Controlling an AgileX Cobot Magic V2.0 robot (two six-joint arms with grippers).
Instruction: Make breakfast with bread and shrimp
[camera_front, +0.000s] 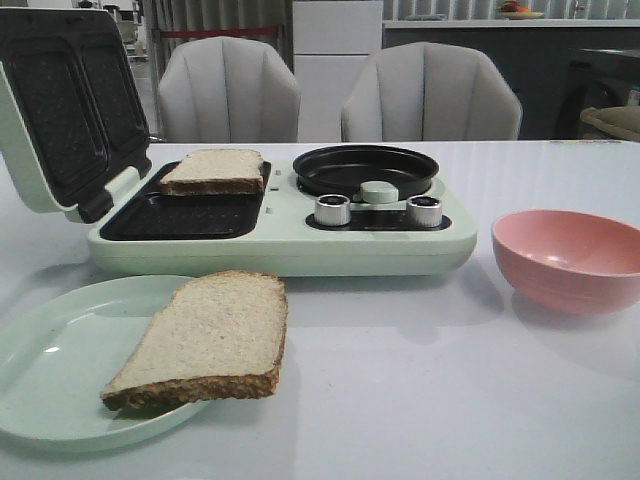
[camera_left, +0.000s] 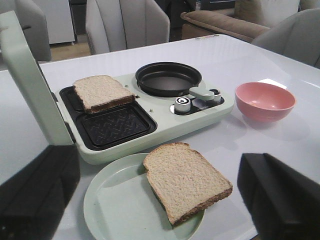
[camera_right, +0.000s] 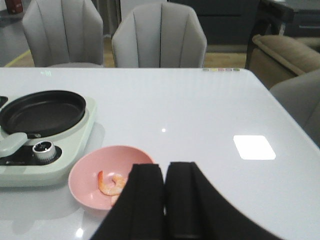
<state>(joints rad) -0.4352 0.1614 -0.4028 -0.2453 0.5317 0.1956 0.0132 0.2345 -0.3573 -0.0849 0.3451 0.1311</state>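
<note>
worktop (camera_front: 450, 400): white, glossy, carrying everything; two grey chairs (camera_front: 228, 90) sitting at its far edge.
breakfast maker (camera_front: 285, 235): pale green appliance lying across centre-left of worktop, lid (camera_front: 60, 110) standing open at its left end, tilting back.
grill plates (camera_front: 185, 215): two dark ribbed wells in the left half of the maker, one far, one near; near well showing bare.
pan (camera_front: 365, 170): round black pan sitting on the right half of the maker, w/ a green handle pointing near; two silver knobs (camera_front: 332, 209) just in front of it.
plate (camera_front: 60, 350): pale green, lying near-left on worktop, in front of the maker.
bread on plate (camera_front: 205, 340): one slice lying flat, its right part overhanging the plate rim.
bread on grill (camera_front: 213, 171): second slice resting in the far well, crust facing near.
bowl (camera_front: 572, 258): pink, sitting right of the maker, apart from it.
shrimp (camera_right: 111, 184): one curled orange-pink piece lying inside the bowl, seen in right wrist view; anything more is hiding behind the tool.
left tool (camera_left: 160, 200): fingers spreading wide apart, nothing between them, hovering short of the plate, on its near side.
right tool (camera_right: 164, 200): black fingers (camera_right: 140, 205) sitting almost together, only a thin gap showing, gripping nothing, hanging over the near rim of the bowl.
</note>
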